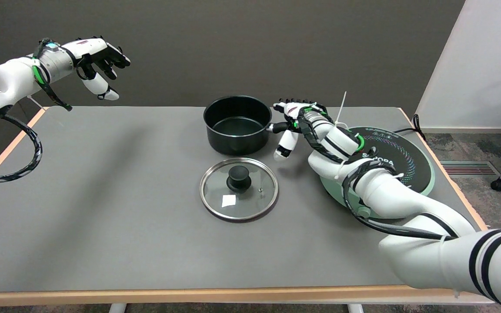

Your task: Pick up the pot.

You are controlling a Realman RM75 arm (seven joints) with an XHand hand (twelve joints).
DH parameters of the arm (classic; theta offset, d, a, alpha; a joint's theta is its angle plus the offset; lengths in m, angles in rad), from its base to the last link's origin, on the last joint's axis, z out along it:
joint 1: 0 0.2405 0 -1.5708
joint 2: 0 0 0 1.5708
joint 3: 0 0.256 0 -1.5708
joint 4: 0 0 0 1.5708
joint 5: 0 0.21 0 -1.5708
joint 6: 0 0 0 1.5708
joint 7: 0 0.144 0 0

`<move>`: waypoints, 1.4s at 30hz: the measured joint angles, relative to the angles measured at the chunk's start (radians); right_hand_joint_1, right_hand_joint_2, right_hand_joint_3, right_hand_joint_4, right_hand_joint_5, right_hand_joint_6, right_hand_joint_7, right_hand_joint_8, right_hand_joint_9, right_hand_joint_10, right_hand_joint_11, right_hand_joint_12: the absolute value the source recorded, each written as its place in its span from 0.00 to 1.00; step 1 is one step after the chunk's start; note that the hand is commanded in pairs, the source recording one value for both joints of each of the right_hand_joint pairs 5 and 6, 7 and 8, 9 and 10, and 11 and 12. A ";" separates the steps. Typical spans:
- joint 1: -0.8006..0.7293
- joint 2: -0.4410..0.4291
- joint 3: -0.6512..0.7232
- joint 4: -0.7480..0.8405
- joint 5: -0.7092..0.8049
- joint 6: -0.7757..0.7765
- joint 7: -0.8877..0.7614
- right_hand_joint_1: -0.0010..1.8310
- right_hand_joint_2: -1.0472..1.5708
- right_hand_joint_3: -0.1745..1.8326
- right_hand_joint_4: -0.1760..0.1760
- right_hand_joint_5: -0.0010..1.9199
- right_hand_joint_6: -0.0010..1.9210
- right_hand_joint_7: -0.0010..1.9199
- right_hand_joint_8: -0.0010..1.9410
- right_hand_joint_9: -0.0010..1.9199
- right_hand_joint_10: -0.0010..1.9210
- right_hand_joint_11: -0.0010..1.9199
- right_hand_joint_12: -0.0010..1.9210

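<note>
The black pot [237,124] stands empty and upright at the back middle of the table, its short black handle [278,127] pointing right. My right hand [297,116] is at that handle, fingers arched over its outer end and the thumb [284,145] hanging down on the near side, apart from it. The part of the handle under the hand is hidden, so I cannot tell whether the fingers touch it. The pot rests on the table.
The glass lid [238,188] with a black knob lies flat just in front of the pot. A round green-and-black cooktop [407,163] sits at the right, partly under my forearm. The idle left hand [98,54] hangs in the air at upper left.
</note>
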 measured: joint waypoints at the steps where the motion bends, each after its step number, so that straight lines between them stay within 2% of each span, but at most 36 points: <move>1: 0.001 0.000 0.000 0.000 0.001 0.000 0.000 0.64 0.16 0.95 1.00 0.25 0.25 0.25 0.25 0.25 0.25 0.25 0.25; 5: 0.002 0.001 0.000 -0.002 0.004 0.001 0.000 0.62 0.18 0.94 0.99 0.33 0.33 0.33 0.33 0.33 0.33 0.33 0.33; 13: 0.005 0.003 -0.001 -0.001 0.007 0.004 0.000 0.61 0.19 0.90 1.00 0.34 0.34 0.34 0.34 0.34 0.34 0.34 0.34; 21: 0.006 0.004 -0.003 0.001 0.010 0.004 -0.001 0.60 0.22 0.78 1.00 0.42 0.42 0.42 0.42 0.42 0.42 0.42 0.42; 24: 0.007 0.004 -0.003 0.002 0.011 0.004 -0.001 0.60 0.24 0.70 1.00 0.46 0.46 0.46 0.46 0.46 0.46 0.46 0.46; 38: 0.007 0.005 -0.008 -0.001 0.058 0.005 -0.027 0.60 0.25 0.65 1.00 0.47 0.47 0.47 0.46 0.47 0.47 0.47 0.47; 41: 0.002 0.006 -0.009 -0.003 0.075 0.006 -0.042 0.60 0.26 0.62 1.00 0.50 0.50 0.50 0.49 0.50 0.50 0.50 0.50; 42: 0.001 0.007 -0.010 -0.004 0.081 0.006 -0.046 0.61 0.26 0.60 0.69 0.51 0.51 0.51 0.50 0.51 0.51 0.51 0.51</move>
